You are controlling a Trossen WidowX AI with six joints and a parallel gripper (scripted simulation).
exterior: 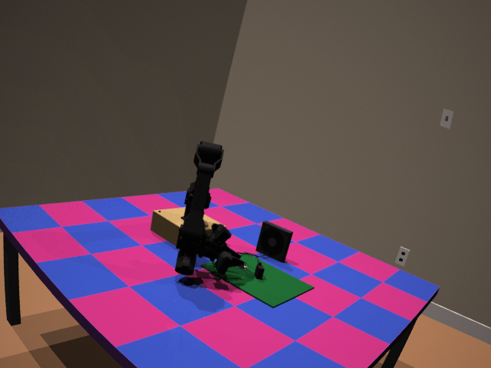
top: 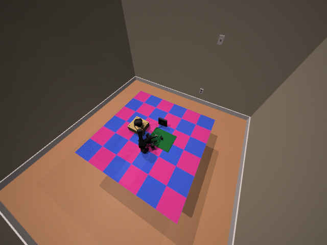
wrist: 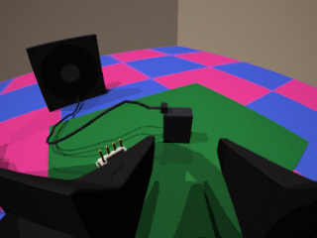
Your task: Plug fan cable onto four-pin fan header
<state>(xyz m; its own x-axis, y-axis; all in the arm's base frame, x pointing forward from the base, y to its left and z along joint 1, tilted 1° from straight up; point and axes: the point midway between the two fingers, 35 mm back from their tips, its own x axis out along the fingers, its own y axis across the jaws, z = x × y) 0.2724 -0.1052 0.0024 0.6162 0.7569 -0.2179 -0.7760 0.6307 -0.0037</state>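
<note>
The black fan (top: 162,121) (exterior: 274,241) (wrist: 67,73) stands upright beside the green board (top: 168,142) (exterior: 285,289) (wrist: 218,102). Its thin black cable (wrist: 99,119) curves across the board to the black plug (top: 161,137) (exterior: 259,271) (wrist: 177,125), which stands on the board. The white four-pin header (exterior: 245,267) (wrist: 111,154) shows bare pins a little left of the plug, apart from it. My gripper (top: 156,139) (exterior: 238,263) (wrist: 186,143) is low over the board, open, with nothing between its fingers. The plug sits just beyond the fingertips, clear of them.
The arm rises from a wooden base block (top: 132,125) (exterior: 166,223) on the pink and blue chequered table (top: 168,184) (exterior: 119,277). The fan stands close behind the board's far edge. Brown walls enclose the room.
</note>
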